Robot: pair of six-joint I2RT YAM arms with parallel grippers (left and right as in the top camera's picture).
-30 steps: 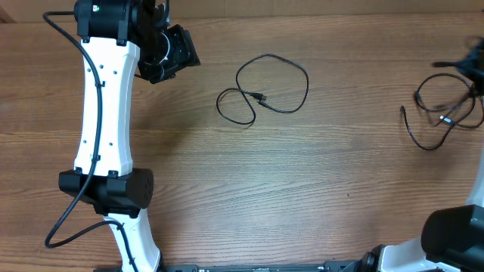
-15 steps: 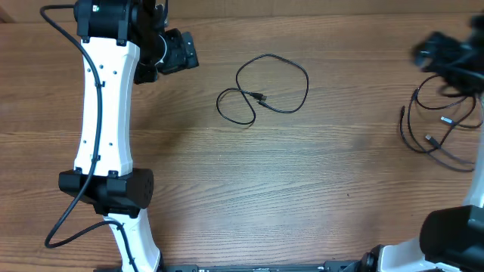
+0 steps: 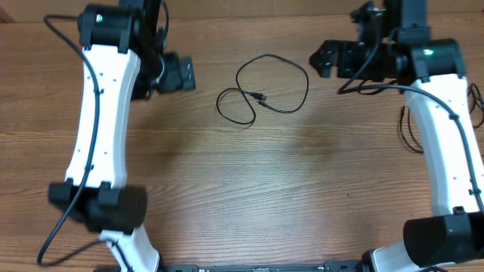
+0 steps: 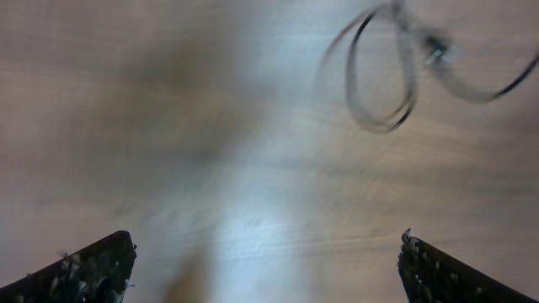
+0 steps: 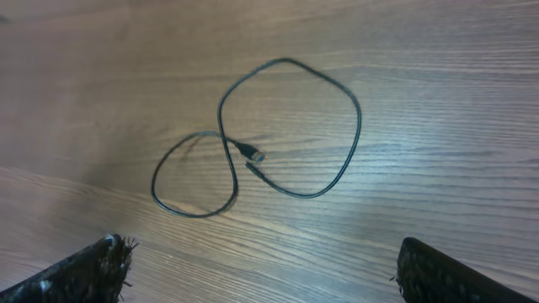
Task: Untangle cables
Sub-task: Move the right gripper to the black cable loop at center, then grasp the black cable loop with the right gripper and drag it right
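A thin black cable (image 5: 253, 154) lies loose in a figure-eight loop on the wooden worktop (image 3: 265, 189). Your left fingers (image 4: 93, 269) and right fingers (image 5: 446, 273) are spread wide and hold nothing, one set to each side of it. More black cables (image 3: 405, 130) lie near the worktop's right edge.

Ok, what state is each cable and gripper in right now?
left gripper: open, empty.
right gripper: open, empty.
centre cable: loose on the table, crossing itself once, untouched.
right-edge cable: on the table, mostly hidden behind the right arm; tangle unclear.
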